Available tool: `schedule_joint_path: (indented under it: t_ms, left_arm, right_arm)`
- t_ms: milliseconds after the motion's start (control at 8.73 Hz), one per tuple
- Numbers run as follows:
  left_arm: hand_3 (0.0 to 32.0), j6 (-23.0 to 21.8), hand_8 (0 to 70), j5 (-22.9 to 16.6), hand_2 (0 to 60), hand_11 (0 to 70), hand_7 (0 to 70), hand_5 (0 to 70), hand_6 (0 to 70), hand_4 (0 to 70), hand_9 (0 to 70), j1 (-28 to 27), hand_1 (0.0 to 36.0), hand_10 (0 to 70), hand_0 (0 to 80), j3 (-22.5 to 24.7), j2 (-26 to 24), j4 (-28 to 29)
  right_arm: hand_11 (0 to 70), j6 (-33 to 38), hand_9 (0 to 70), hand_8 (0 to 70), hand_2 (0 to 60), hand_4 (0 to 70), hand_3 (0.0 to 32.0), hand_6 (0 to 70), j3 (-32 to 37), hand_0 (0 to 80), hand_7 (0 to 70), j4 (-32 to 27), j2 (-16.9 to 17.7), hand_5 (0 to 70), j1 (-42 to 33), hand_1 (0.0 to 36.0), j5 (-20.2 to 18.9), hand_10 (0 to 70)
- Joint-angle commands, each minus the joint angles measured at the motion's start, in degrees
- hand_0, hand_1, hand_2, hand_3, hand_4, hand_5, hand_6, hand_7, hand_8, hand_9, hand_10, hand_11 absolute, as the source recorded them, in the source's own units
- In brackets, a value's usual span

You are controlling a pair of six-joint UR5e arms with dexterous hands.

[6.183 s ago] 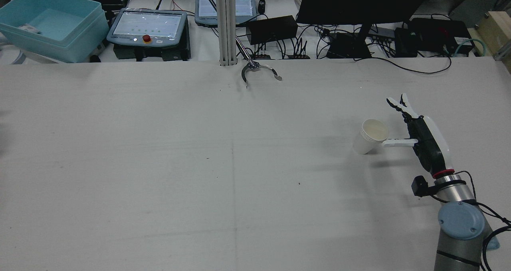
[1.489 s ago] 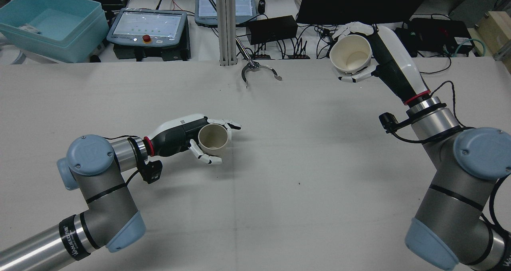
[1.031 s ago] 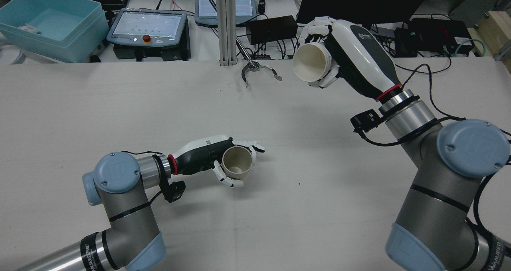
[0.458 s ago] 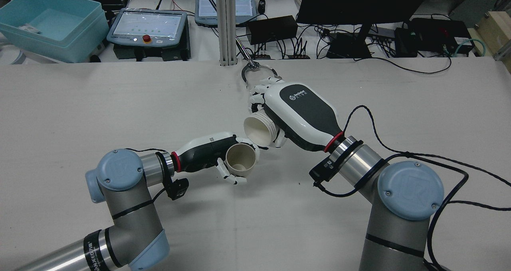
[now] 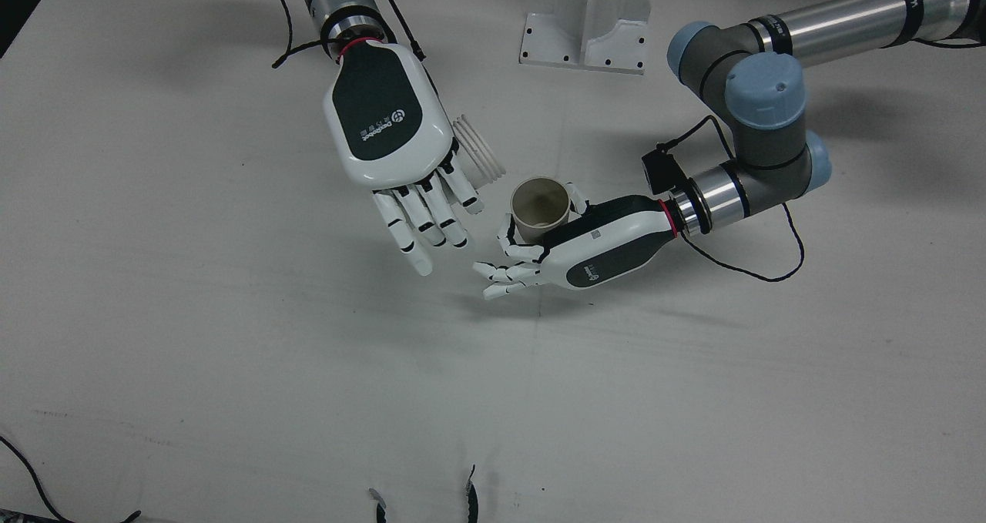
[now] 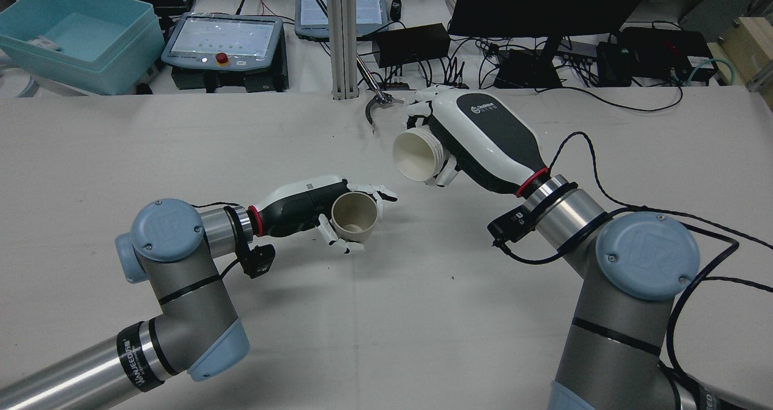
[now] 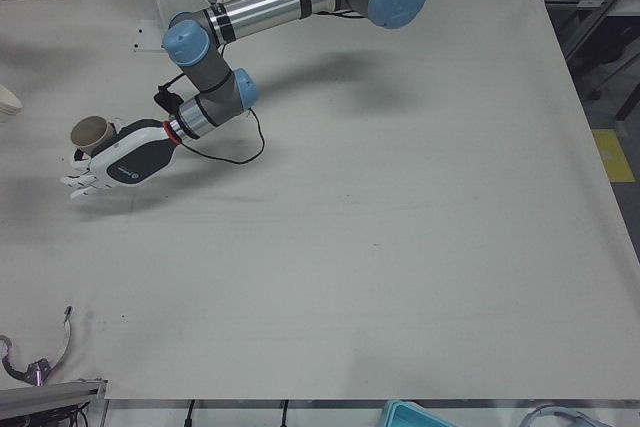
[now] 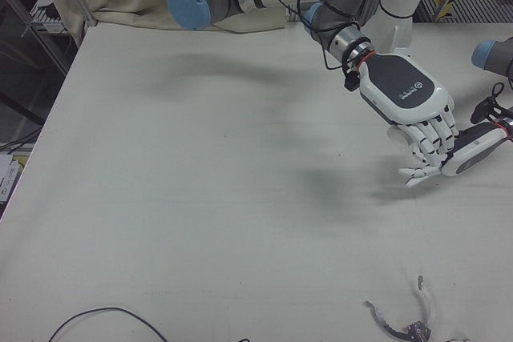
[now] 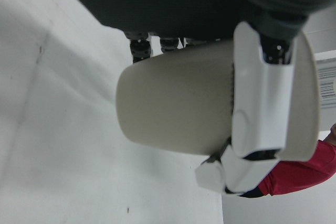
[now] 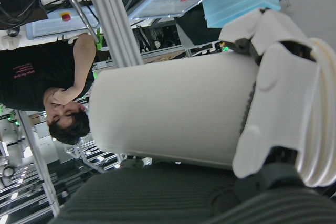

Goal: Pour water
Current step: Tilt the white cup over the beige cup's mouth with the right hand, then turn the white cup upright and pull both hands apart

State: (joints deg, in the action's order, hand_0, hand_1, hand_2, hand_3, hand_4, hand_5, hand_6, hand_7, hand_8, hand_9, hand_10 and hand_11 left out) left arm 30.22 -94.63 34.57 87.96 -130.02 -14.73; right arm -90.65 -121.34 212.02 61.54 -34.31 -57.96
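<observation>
My left hand (image 6: 302, 208) is shut on a beige cup (image 6: 354, 215), upright, low over the table's middle. It also shows in the front view (image 5: 541, 206), the left-front view (image 7: 90, 132) and the left hand view (image 9: 178, 108). My right hand (image 6: 477, 141) is shut on a white ribbed paper cup (image 6: 415, 155), held on its side in the air. Its mouth points down toward the beige cup, a short gap away to the right and beyond it. In the front view the right hand (image 5: 393, 134) hides most of the white cup (image 5: 477, 149). The white cup fills the right hand view (image 10: 173, 108).
A metal claw tool (image 6: 386, 105) lies at the table's far edge by an aluminium post (image 6: 342, 35). Behind the table are a teal bin (image 6: 78, 35), a teach pendant (image 6: 223, 41), a monitor and cables. A white bracket (image 5: 585, 18) stands between the pedestals.
The right hand has drawn the tilted white cup up and away from the beige cup's rim, widening the gap. The left hand with the beige cup has shifted slightly farther from the robot.
</observation>
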Motion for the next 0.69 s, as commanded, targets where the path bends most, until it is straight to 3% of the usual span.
schedule_joint_path:
  t_ms: [0, 344, 573]
  left_arm:
    - [0.0, -0.69, 2.6, -3.10, 60.0, 18.4, 21.1, 70.0, 5.9, 36.7, 4.9, 11.88, 36.0, 10.4, 58.4, -0.07, 1.60, -0.03]
    - [0.0, -4.72, 2.8, -2.84, 60.0, 18.8, 21.1, 70.0, 6.2, 36.1, 5.1, 20.94, 36.0, 10.6, 59.3, -0.25, 12.64, 2.25]
    - [0.0, -8.31, 3.1, 0.12, 60.0, 18.6, 21.8, 70.0, 7.0, 35.5, 5.5, 28.24, 36.0, 10.4, 59.6, -0.77, 24.57, 8.72]
  right_arm:
    - [20.7, 22.03, 45.3, 33.7, 60.0, 31.2, 0.0, 33.1, 2.05, 60.5, 35.4, -0.29, 3.23, 70.0, -12.23, 36.0, 4.35, 12.1]
    - [20.3, 53.45, 45.2, 33.7, 60.0, 28.9, 0.0, 31.4, 16.25, 62.3, 32.7, -2.56, 7.53, 70.0, -15.00, 36.0, 5.49, 11.8]
    - [21.7, 58.21, 47.6, 35.6, 60.0, 28.3, 0.0, 31.1, 18.33, 59.9, 32.5, -5.56, 8.69, 70.0, -16.22, 36.0, 5.67, 13.0]
